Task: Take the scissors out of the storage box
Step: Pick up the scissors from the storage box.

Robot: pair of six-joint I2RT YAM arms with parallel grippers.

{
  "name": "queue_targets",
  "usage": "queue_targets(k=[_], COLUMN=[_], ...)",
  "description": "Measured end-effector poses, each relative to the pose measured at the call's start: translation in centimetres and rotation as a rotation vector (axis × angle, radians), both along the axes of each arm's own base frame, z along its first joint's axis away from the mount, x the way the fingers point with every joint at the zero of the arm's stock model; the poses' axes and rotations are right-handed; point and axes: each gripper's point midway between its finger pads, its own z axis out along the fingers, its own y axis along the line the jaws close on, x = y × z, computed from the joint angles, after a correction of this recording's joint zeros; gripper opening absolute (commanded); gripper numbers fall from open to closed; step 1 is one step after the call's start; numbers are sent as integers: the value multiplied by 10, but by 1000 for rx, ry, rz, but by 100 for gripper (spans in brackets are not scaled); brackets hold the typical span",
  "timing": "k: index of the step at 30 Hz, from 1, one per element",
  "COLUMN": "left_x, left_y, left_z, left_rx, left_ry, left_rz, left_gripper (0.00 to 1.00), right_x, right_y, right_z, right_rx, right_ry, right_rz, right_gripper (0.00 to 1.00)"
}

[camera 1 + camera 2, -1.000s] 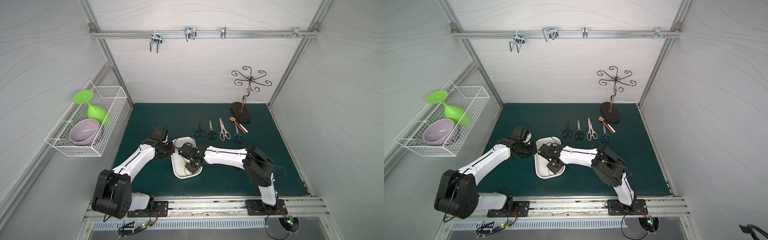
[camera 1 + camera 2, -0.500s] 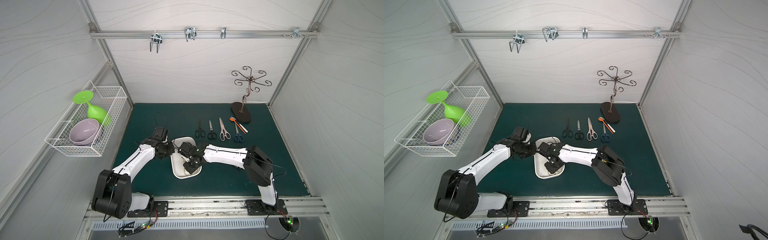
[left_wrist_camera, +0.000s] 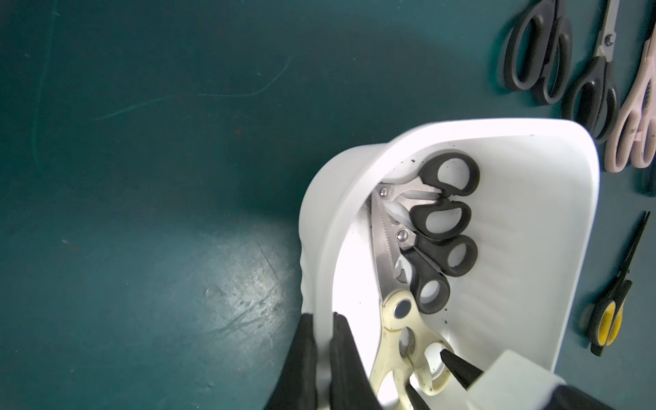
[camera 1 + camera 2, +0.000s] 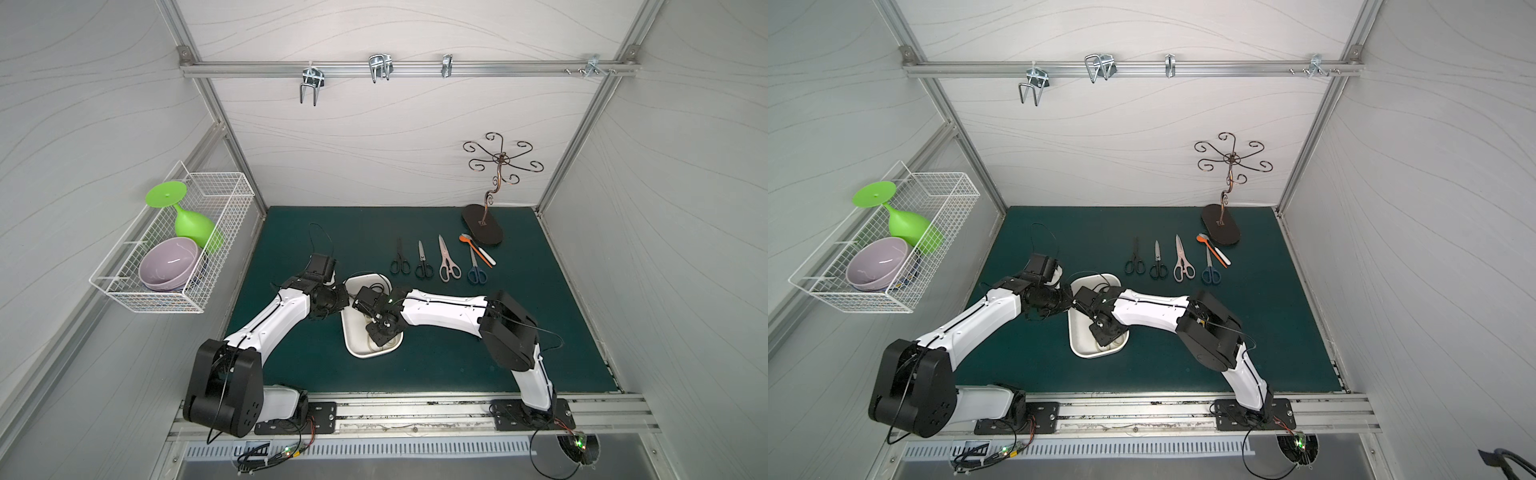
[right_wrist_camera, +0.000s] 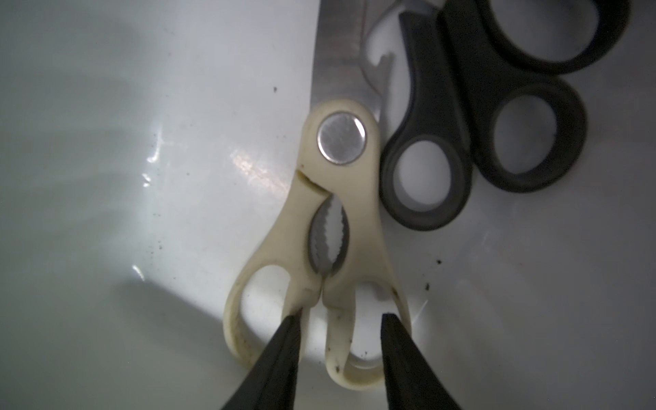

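Scissors (image 3: 426, 262) crowd against storage box (image 3: 532, 248) wall.

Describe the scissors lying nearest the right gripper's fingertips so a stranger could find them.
Find the white storage box in the middle of the green mat. Inside, along one wall, lie the cream-handled scissors. They are the only pale pair there, next to two black-handled pairs.

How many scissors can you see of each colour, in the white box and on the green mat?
Black scissors: 4
Pink scissors: 1
Blue scissors: 1
Yellow scissors: 1
Cream scissors: 1
Total: 8
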Motion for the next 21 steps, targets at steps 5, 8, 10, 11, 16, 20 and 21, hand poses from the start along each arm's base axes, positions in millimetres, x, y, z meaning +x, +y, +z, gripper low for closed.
queue_targets(k=[5, 8, 10, 11, 16, 20, 21], left_x=[0, 0, 0, 0, 0, 1, 1], left_y=[1, 1, 1, 1, 2, 3, 3], left_z=[0, 0, 0, 0, 0, 0, -1], left_rx=[4, 6, 7, 8, 11, 14, 15], left_ry=[-1, -1, -2, -2, -1, -3, -3], left_rz=[1, 2, 3, 3, 4, 6, 6], left_gripper=[0, 0, 0, 0, 0, 0, 0], right_x=[1, 0, 0, 0, -2, -5, -5], right_y=[2, 2, 1, 1, 2, 5, 5], right_z=[0, 2, 2, 2, 2, 3, 4], right_rx=[11, 18, 18, 20, 23, 29, 31], right_ry=[-2, -3, -1, 0, 5, 6, 6], right_rz=[-3, -7, -13, -17, -17, -9, -9], right_gripper=[45, 47, 46, 46, 45, 45, 45])
